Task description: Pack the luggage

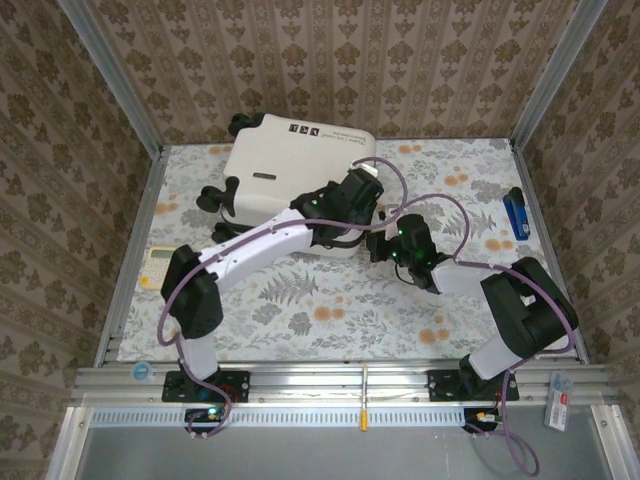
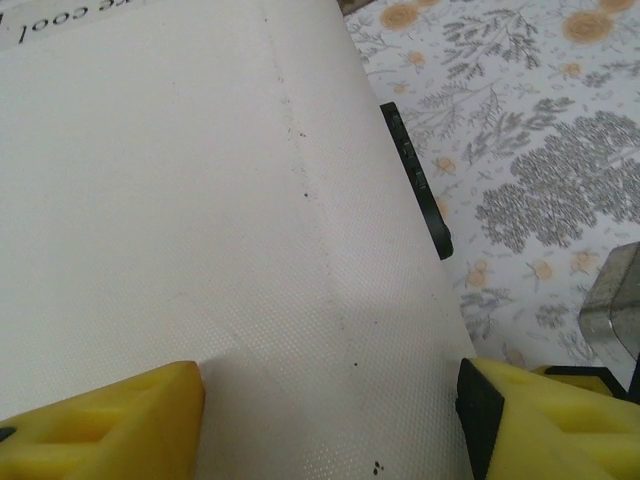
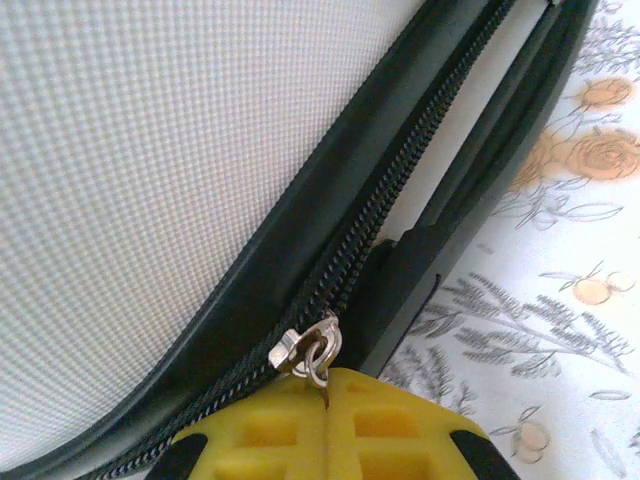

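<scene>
Luggage, a cream-white hard-shell suitcase (image 1: 285,160) with black wheels, lies flat at the back left of centre of my floral tablecloth (image 1: 330,305). My left gripper (image 2: 330,395) is spread over its shell; my right gripper (image 3: 325,400) pinches the silver metal zipper pull (image 3: 305,352).

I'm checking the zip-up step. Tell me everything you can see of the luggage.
The luggage is a cream-white hard-shell case with a fine dimpled texture, black print on top and black wheels at its left end. It lies flat, lid down, on the floral table, at the back, just left of centre. A black zipper runs along its seam, and the right gripper is shut on the silver pull. The open left gripper hovers over the shell; whether it touches is unclear.
</scene>
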{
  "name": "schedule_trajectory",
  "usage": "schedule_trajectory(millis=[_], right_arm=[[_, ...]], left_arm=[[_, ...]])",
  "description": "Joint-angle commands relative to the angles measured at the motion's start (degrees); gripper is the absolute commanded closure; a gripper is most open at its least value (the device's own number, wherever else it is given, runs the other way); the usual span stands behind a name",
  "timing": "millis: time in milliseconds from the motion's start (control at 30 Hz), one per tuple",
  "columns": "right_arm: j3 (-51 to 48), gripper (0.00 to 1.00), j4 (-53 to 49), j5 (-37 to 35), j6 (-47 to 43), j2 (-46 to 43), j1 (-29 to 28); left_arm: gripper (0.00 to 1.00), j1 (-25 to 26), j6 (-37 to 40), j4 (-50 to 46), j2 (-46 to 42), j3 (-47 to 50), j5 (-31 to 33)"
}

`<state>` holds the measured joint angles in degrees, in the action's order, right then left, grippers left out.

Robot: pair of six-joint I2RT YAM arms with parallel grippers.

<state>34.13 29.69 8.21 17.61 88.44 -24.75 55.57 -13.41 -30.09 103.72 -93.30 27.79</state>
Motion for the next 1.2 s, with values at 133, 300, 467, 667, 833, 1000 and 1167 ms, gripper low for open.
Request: schedule_trajectory(millis=[133, 300, 467, 667, 833, 1000, 1167], right_arm=[[-4.31, 1.00, 0.42, -12.06, 3.35, -3.35, -1.70], [0.53, 1.00, -3.26, -14.17, 3.02, -2.05, 0.60], [7.55, 1.00, -7.63, -12.06, 3.51, 2.22, 4.61], [14.17, 1.00, -12.57, -9.57, 3.01, 6.17, 7.12], [20.07, 1.00, -19.05, -5.51, 3.04, 9.53, 10.26], [22.47, 1.00, -19.77, -2.94, 4.79, 12.36, 13.06], [19.95, 1.00, -15.12, 1.60, 5.22, 12.00, 13.25]], left_arm=[[0.33, -0.60, -0.21, -12.26, -6.23, 14.44, -4.33], [0.33, -0.56, -1.11, -10.42, -8.25, 17.29, -6.53], [0.34, -0.71, -2.55, -11.62, -7.15, 17.06, -5.42], [0.34, -0.65, -3.03, -10.63, -6.51, 17.70, -5.86], [0.34, -0.76, -2.68, -9.89, -6.78, 18.32, -6.56], [0.34, -0.69, -2.44, -9.50, -6.95, 18.59, -7.14], [0.35, -0.59, -1.29, -9.14, -7.85, 18.16, -7.83]])
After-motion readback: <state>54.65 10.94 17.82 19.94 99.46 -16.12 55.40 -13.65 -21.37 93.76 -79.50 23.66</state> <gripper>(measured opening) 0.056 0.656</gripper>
